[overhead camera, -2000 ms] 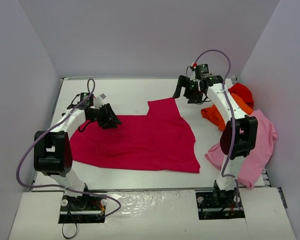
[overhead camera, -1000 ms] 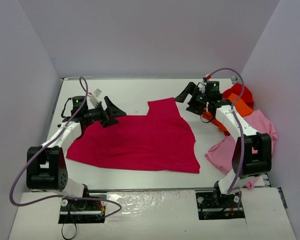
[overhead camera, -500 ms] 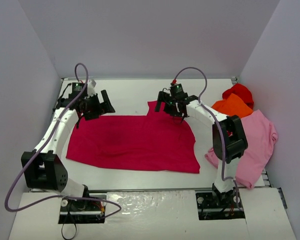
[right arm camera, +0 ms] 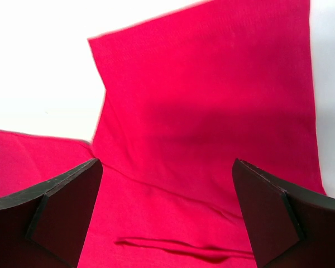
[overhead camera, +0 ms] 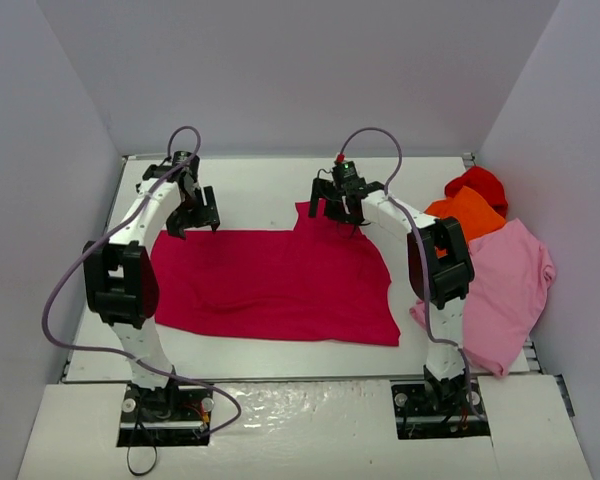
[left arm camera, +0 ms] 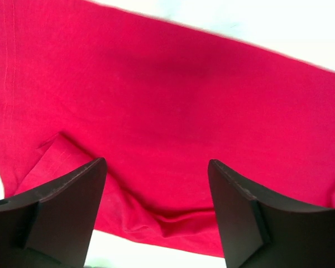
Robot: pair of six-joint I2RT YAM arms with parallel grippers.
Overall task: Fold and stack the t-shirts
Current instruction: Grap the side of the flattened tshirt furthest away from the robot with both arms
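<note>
Four t-shirts lie on the white tabletop (overhead camera: 250, 180). The large crimson t-shirt (overhead camera: 280, 285) is spread nearly flat across the middle, with one sleeve (overhead camera: 330, 214) sticking out toward the far edge. The other three sit in a loose heap at the right side: the light pink t-shirt (overhead camera: 510, 290) is nearest the arm bases and hangs partly over the tabletop's right edge, the orange t-shirt (overhead camera: 465, 212) lies just behind it, and the bright red t-shirt (overhead camera: 477, 183) is bunched at the far right corner. The left hand (left arm camera: 156, 163) hovers over the far left corner of the crimson cloth, its fingers (left arm camera: 61, 206) spread apart and grasping nothing. In the left wrist view a small turned-over flap of cloth lies beside one finger, and a soft wrinkle runs along the hem below. The right hand (right arm camera: 167, 162) hangs over the crimson sleeve where it joins the body, its jaws released wide, with only flat cloth and a thin crease showing between them. Neither hand touches the cloth.
</note>
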